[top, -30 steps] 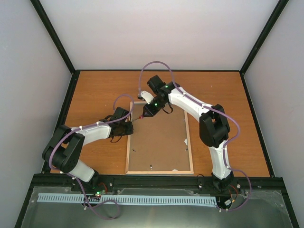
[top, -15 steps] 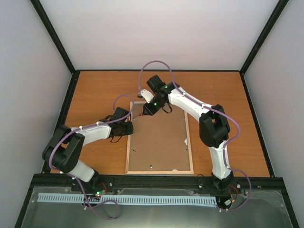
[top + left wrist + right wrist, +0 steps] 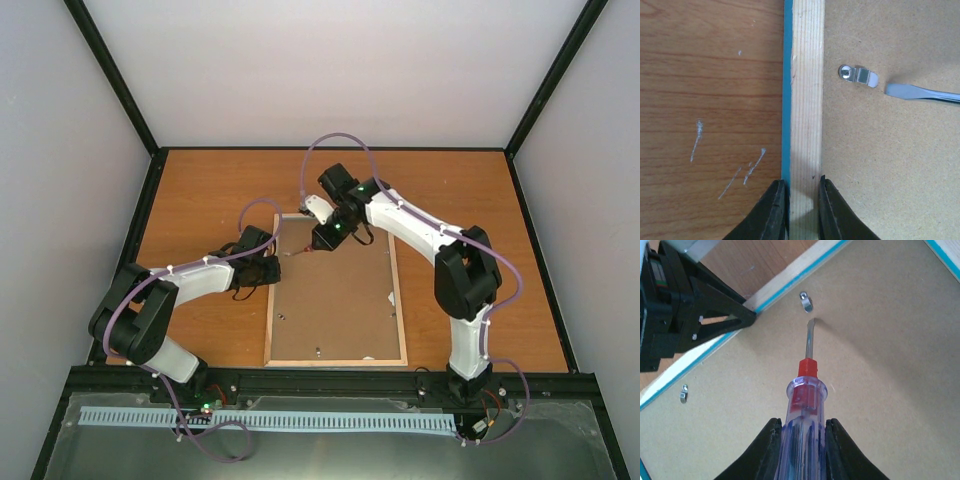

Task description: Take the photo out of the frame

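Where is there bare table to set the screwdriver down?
Free: the table's far-left corner beyond the left arm; its far-right corner; the strip right of the frame, partly under the right arm. Crowded: the frame's far-left corner, where the left hand grips the rail and the right hand holds the screwdriver by a clip.

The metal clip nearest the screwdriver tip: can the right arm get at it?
Probably yes. The screwdriver in the right pincer points at the clip, tip just short, only bare backing board between. The left pincer grips the frame edge alongside.
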Robot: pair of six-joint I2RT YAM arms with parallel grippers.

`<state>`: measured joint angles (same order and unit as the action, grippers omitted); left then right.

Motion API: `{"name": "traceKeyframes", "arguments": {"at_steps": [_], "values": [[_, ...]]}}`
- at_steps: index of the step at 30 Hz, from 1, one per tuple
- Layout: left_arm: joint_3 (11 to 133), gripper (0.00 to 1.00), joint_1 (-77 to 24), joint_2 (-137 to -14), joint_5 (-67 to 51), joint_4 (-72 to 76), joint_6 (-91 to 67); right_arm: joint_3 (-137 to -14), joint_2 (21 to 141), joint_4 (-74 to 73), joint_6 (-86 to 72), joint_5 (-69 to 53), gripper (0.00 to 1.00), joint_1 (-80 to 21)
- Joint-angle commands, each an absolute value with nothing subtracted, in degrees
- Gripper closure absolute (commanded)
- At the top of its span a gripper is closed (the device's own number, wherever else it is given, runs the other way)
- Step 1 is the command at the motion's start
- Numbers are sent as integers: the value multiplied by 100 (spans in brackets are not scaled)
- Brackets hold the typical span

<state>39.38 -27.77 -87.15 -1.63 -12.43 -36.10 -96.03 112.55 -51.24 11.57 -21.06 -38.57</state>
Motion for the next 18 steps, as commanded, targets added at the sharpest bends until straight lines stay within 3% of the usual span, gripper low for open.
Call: {"name": "traceKeyframes", "arguments": {"at_steps": [1, 5, 11, 12, 13, 14, 18], "values": [[4009, 99, -2803, -8840, -368, -1112, -3736, -9505, 10841, -5301, 1255, -1750, 97, -3814], [4073, 99, -2800, -8821, -413, -1150, -3751, -9369, 10490, -5334, 1327, -1661, 97, -3572], [4082, 97, -2795, -8750, -495, -1194, -3966, -8179, 9367, -5081, 1589, -1578, 97, -3046], [4140, 89, -2795, -8758, -509, -1261, -3972, -7890, 9147, -5061, 1643, -1549, 97, -2959], [4205, 72, -2791, -8760, -467, -1347, -3973, -7698, 8935, -5050, 1701, -1513, 97, -2884], [4299, 63, -2794, -8743, -412, -1457, -3965, -7500, 8705, -5046, 1761, -1476, 97, -2802], [4875, 49, -2795, -8738, -131, -1813, -3679, -6860, 7757, -5068, 2028, -1241, 97, -2483]]}}
